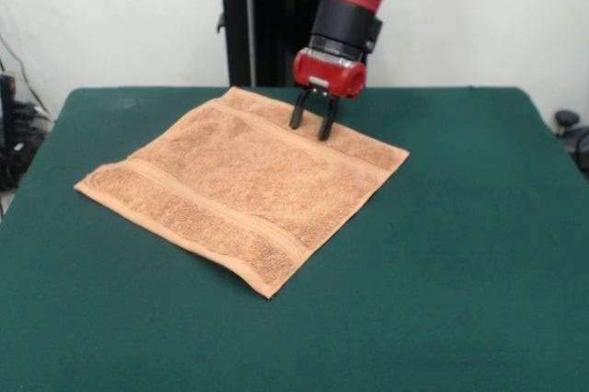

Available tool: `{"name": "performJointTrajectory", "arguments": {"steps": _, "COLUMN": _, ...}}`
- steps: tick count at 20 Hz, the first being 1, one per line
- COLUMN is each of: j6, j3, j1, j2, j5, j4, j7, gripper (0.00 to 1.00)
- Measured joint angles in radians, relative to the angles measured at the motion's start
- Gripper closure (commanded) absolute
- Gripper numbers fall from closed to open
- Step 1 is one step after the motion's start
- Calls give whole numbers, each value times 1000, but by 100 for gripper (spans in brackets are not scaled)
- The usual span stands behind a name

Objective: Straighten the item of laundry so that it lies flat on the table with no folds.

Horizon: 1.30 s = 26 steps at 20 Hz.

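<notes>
The item of laundry [241, 185] is an orange-tan terry towel spread out flat as a diamond shape on the dark green table [460, 254], left of centre. A woven band runs near its front-left edge and another near its far edge. My gripper [312, 124] hangs from the red and black arm just over the towel's far edge, about midway along it. Its two black fingers [296, 114] point down and stand apart, open, with nothing between them. The tips sit at or just above the cloth.
Dark cables and gear lie off the table's left side [14, 134]. A black knob-like object [567, 121] stands beyond the right edge. Green tabletop extends in front of and to the right of the towel.
</notes>
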State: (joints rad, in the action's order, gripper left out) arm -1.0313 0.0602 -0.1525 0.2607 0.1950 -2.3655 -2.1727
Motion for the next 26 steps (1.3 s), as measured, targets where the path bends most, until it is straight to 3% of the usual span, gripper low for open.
{"name": "performJointTrajectory", "arguments": {"steps": 6, "j6": 13, "j3": 18, "j1": 60, "j2": 0, "j5": 33, "j4": 11, "j7": 0, "gripper": 0}}
{"name": "performJointTrajectory", "arguments": {"steps": 14, "j6": 12, "j3": 19, "j1": 149, "j2": -1, "j5": 167, "j4": 10, "j7": 0, "gripper": 0}}
{"name": "performJointTrajectory", "arguments": {"steps": 26, "j6": 11, "j3": 2, "j1": 189, "j2": 5, "j5": 264, "j4": 1, "j7": 0, "gripper": 0}}
